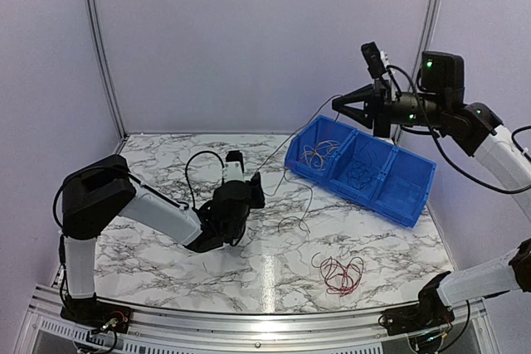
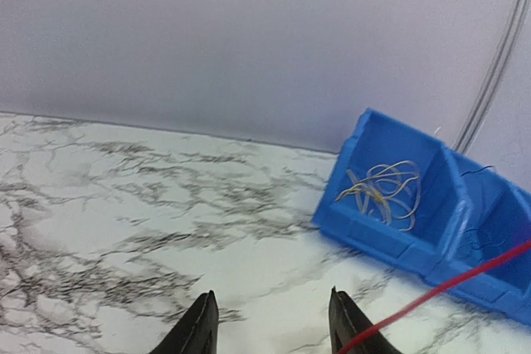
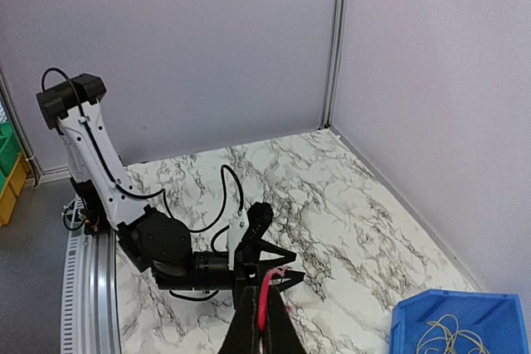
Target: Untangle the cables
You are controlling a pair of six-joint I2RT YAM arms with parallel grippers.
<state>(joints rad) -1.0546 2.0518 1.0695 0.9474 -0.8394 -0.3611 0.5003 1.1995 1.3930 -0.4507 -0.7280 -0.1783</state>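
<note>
right gripper [image 1: 336,104] clamped on red wire [image 3: 266,296], raised near blue bin [image 1: 398,196]. Wire runs straight to left gripper [image 2: 274,325], fingers apart. Red bunch [image 1: 341,274] on table [image 1: 166,172], tan cables [image 1: 319,152] in bin's end compartment.

Stretches the left arm [image 1: 158,209] low and far forward, with the left gripper [image 1: 254,191] pointing away and its fingers [image 2: 203,327] spread apart. Holds the right arm [image 1: 504,153] up high, with the right gripper [image 1: 336,104] pinched tight on a red cable [image 3: 265,291].
</note>
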